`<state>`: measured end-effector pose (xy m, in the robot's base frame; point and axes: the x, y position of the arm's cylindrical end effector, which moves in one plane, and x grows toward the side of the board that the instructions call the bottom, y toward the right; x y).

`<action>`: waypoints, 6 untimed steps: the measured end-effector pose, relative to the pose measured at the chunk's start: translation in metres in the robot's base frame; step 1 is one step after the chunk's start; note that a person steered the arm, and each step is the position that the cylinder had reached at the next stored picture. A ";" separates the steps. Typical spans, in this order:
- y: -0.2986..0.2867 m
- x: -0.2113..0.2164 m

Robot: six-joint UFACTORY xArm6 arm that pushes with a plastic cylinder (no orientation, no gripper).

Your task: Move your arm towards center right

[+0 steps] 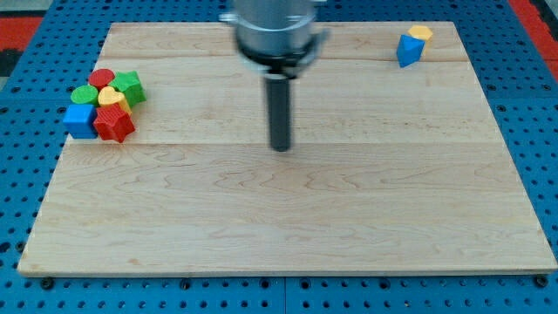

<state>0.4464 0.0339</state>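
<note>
My tip (280,147) rests on the wooden board (288,227) near its middle, a little above centre, far from every block. At the view's left edge of the board sits a tight cluster: a red cylinder (102,78), a green cylinder (84,94), a green block (130,86), a yellow heart-shaped block (112,97), a blue cube (80,120) and a red star-shaped block (114,125). At the view's top right a blue block (408,51) touches a yellow block (421,35).
The board lies on a blue perforated base (26,174). The arm's grey mount (275,30) hangs over the board's top middle. A red surface (22,22) shows at the top corners.
</note>
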 end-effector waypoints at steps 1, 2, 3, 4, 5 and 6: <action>0.099 -0.001; 0.205 -0.016; 0.307 -0.054; 0.312 -0.059; 0.312 -0.063; 0.311 -0.093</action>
